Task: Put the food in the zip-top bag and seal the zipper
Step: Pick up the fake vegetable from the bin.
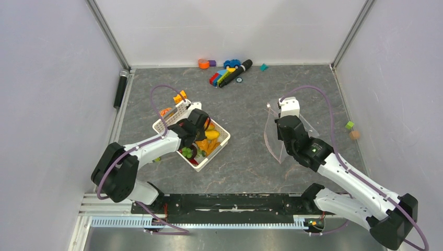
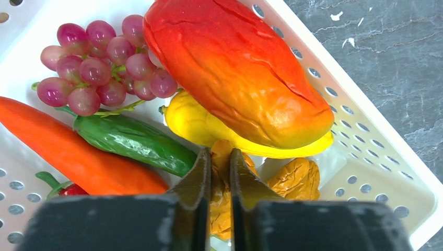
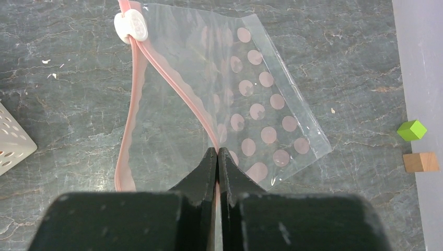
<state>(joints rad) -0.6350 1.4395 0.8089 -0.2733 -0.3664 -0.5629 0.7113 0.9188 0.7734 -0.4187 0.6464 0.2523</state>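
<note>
The white basket holds the food: a red-orange mango, purple grapes, a green cucumber, a long orange piece and a yellow piece. My left gripper is down in the basket, shut on a crinkled orange food piece. The clear zip-top bag with pink dots lies on the table. My right gripper is shut on its pink zipper strip and holds the mouth open. A white slider sits at the strip's far end.
Toy blocks and a car lie at the back wall. A black cylinder lies by the left wall. A green block and a brown block sit right of the bag. An orange toy lies behind the basket.
</note>
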